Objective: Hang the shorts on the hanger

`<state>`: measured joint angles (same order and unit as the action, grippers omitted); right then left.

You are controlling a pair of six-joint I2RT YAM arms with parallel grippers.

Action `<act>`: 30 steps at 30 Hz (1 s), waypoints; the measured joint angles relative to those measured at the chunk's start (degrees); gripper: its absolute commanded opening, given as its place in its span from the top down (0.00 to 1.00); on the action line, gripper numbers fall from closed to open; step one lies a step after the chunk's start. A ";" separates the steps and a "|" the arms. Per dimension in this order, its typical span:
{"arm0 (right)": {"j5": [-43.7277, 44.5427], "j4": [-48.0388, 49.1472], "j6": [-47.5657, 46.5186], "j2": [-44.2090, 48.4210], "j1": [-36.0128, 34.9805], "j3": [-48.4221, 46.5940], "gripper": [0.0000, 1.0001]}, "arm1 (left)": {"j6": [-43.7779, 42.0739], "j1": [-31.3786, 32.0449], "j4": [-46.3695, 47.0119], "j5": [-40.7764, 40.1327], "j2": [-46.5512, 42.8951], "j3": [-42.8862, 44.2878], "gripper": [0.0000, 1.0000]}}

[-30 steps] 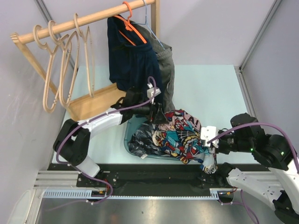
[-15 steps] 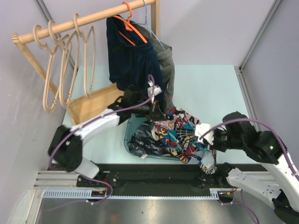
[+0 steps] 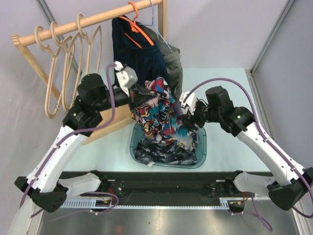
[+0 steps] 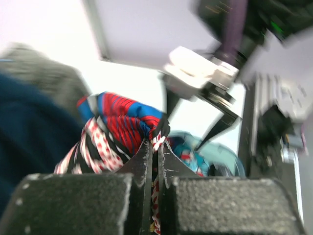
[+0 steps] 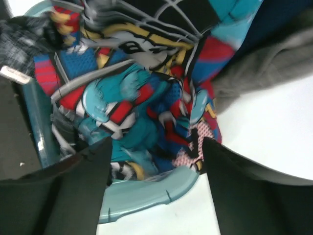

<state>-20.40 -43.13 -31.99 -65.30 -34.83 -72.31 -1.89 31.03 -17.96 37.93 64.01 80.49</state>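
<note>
The comic-print shorts (image 3: 159,110) hang bunched above the teal basket (image 3: 201,152), lifted by their top edge. My left gripper (image 3: 143,96) is shut on that edge; in the left wrist view its fingers (image 4: 146,161) pinch red-and-white fabric of the shorts (image 4: 115,125). My right gripper (image 3: 189,122) stands open just right of the hanging cloth. In the right wrist view it (image 5: 155,144) frames the shorts (image 5: 146,93) over the basket rim (image 5: 142,193) without holding them. Beige wooden hangers (image 3: 53,78) hang on the rail at the far left.
A navy garment (image 3: 134,54) on an orange hanger (image 3: 138,24) and a grey garment (image 3: 173,66) hang from the wooden rail (image 3: 98,19) just behind the shorts. Dark patterned cloth (image 3: 164,154) lies in the basket. The rack's wooden base (image 3: 95,110) sits under my left arm.
My left gripper shut on the shorts and pulled them up out of the basket toward the rail. My right gripper let go, opened and swung over to the shorts' right side.
</note>
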 measured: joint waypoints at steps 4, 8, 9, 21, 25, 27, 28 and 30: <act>-6.14 -2.95 0.87 -0.79 3.74 -0.04 0.00 | -7.80 7.48 -3.91 -3.52 -0.61 -1.99 1.00; -12.39 -10.19 0.87 2.71 16.09 -0.04 0.00 | -12.46 16.52 -2.78 -12.35 -1.88 -16.46 0.70; -13.00 -11.69 0.70 3.87 17.49 -0.04 0.02 | -13.38 18.62 -2.71 -13.88 -1.31 -19.04 0.64; -19.80 -18.80 0.50 4.55 14.51 0.02 0.29 | -18.27 12.76 -9.16 -5.79 5.18 -20.13 0.22; -17.79 -14.05 3.06 -0.02 6.62 0.63 0.32 | -22.64 5.27 -14.86 -6.75 -1.60 -20.41 0.21; -16.22 -10.12 4.39 -2.01 1.86 1.11 0.25 | -24.24 4.07 -17.38 -6.69 -5.90 -21.55 0.21; -15.43 -8.37 4.96 -2.89 -0.31 1.40 0.20 | -24.50 3.54 -18.21 -6.64 -6.99 -21.90 0.21; -13.55 -4.87 5.68 -4.87 -4.04 1.60 0.18 | -24.96 1.36 -19.82 -6.58 -8.90 -22.97 0.21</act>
<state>-33.95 -48.01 -26.30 -70.17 -38.87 -70.72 -26.85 32.38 -37.78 31.35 55.11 57.52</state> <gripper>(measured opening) 0.764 0.789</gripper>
